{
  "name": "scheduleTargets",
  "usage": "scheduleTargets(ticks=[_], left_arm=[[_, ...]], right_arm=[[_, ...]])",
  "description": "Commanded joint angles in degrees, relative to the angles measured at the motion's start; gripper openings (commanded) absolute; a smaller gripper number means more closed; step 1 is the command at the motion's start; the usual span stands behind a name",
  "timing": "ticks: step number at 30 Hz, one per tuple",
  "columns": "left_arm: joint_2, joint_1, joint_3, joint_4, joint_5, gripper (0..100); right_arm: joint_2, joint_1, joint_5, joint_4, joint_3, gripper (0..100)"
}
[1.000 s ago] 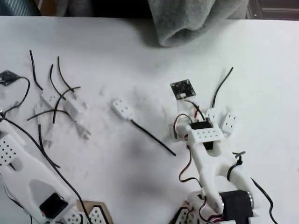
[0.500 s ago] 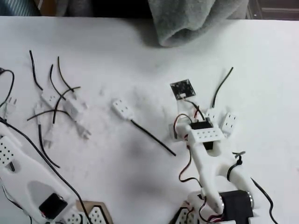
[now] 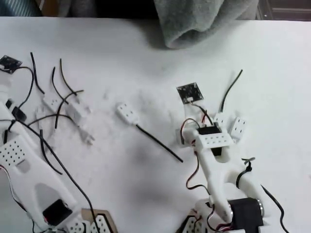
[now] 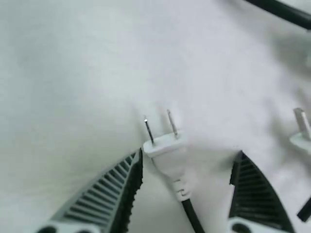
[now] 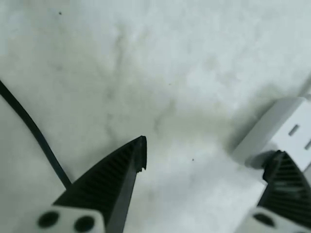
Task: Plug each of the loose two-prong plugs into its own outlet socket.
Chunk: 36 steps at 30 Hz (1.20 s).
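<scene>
Plug [image 4: 163, 148] flat on the table [image 4: 73, 58], between the wide-spread jaws of the left gripper [image 4: 188, 162]. Prongs pointing away from the wrist, black cord [image 4: 190, 213] trailing back beneath it. Not pinched; lying much closer to one jaw than the other. Second plug [image 4: 302, 132] just beside, outside the far jaw.

Right gripper [image 5: 210, 153] likewise spread, nothing held, low over the table with a white outlet socket [image 5: 286, 128] at one jaw; contact there not confirmable. From above, a lone socket [image 3: 127, 112] mid-table, and a tangle of cords and fittings [image 3: 73, 109] near the left arm [image 3: 29, 174].

Judged stage: pick-up of a first plug.

Hazards noted:
- Off-centre closing: nearer jaw likely to strike first and push or spin the plug instead of clamping it.
- Grip too far forward: prongs fouled by the pads, too little length left to enter the slots.
- Grip on the cord end: body free to pivot, prongs off line.
- Neighbouring plug nudged or trapped by the outer jaw.
- Crossed cords: lifting one likely to drag others.
- Unbraced socket: probable sliding under insertion force unless pinned by the right gripper.
</scene>
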Motion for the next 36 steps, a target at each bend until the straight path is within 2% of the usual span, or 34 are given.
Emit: scheduleTargets(ticks=[1,7,14,16,22,27,30,33,36], left_arm=[[-0.22,-2.15,-1.58,-1.85,0.62,29],[0.4,-2.42,-3.16,-1.58,0.62,29],[0.48,-1.63,4.4,-4.92,0.79,28],[0.48,-1.63,5.19,-4.92,0.7,24],[0.48,-0.92,5.27,-4.84,0.62,1],[-0.04,-0.92,5.1,-4.22,0.62,5],[-0.66,-1.01,3.6,1.14,0.44,5],[-1.98,-0.84,-0.35,9.85,-4.48,4],[-4.0,-1.89,-1.85,9.05,-3.69,2]], right_arm=[[-1.8,-0.48,0.62,-0.92,-0.26,37.5],[-1.8,-0.48,0.62,-0.92,-0.26,37.5],[-1.8,-0.48,0.62,-0.84,-0.26,37.5],[-1.8,-0.48,0.62,-0.84,-0.26,37.5],[-1.8,-0.48,0.62,-0.84,-0.26,37.5],[-1.8,-0.48,0.62,-0.84,-0.26,37.5],[-1.8,-0.48,0.62,-0.84,-0.26,37.5],[-1.8,-0.48,0.62,-0.92,-0.26,37.5],[-1.8,-0.48,0.62,-1.01,-0.26,37.5]])
